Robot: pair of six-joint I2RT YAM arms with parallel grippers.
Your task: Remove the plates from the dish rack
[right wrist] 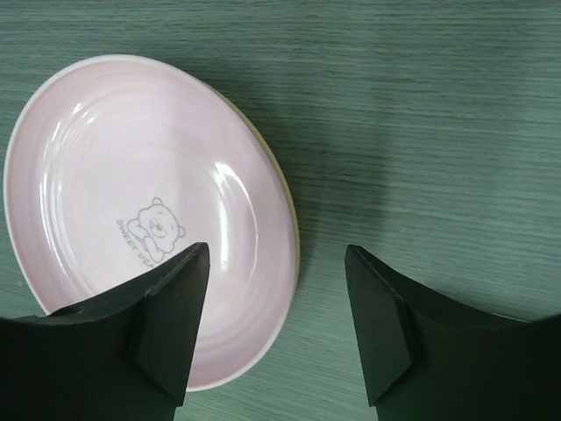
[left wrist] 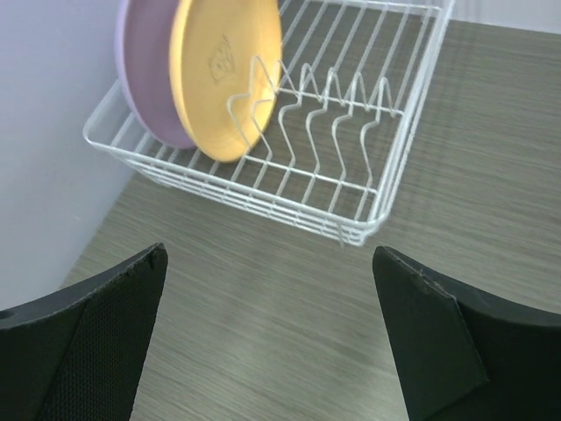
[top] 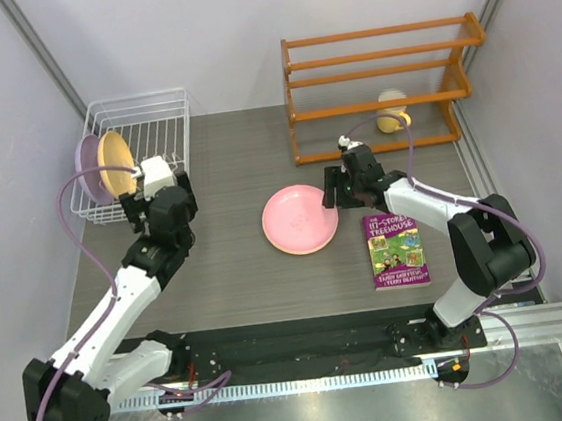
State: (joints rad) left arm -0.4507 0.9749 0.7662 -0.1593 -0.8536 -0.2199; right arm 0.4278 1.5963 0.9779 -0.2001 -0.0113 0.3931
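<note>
The white wire dish rack [top: 151,124] stands at the far left. A lavender plate [top: 86,163] and an orange-yellow plate [top: 115,164] stand upright side by side at its left end; the left wrist view shows the rack [left wrist: 368,189], the lavender plate [left wrist: 145,70] and the orange-yellow plate [left wrist: 228,70]. A pink plate [top: 300,219] lies flat on the table's middle, and in the right wrist view [right wrist: 131,210] a thin yellowish rim shows under it. My left gripper [top: 159,198] [left wrist: 270,254] is open and empty just short of the rack's near edge. My right gripper [top: 339,192] [right wrist: 277,248] is open and empty above the pink plate's right rim.
An orange wooden slatted shelf [top: 378,85] stands at the far right with a yellow mug [top: 392,110] behind its slats. A purple book [top: 396,249] lies right of the pink plate. Grey walls close in on both sides.
</note>
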